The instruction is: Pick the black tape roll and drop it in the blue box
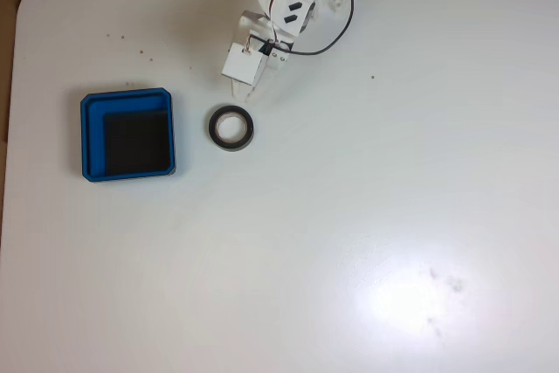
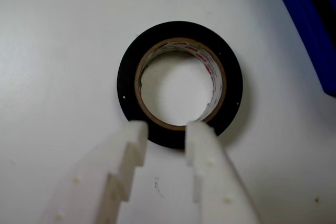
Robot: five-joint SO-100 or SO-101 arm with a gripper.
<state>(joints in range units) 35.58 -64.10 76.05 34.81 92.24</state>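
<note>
In the wrist view, the flat black tape roll with pale core (image 2: 179, 83) lies at 12 o'clock from the white two-finger gripper (image 2: 165, 128), whose narrowly parted, empty fingertips overlap its near rim.

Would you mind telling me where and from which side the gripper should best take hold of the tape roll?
Probably across the ring wall, one finger in the open centre and one outside, coming straight down from above. The tape roll lies flat on the table, so its wall stands upright and thin. In the wrist view the open gripper already hovers at the roll's near edge.
</note>
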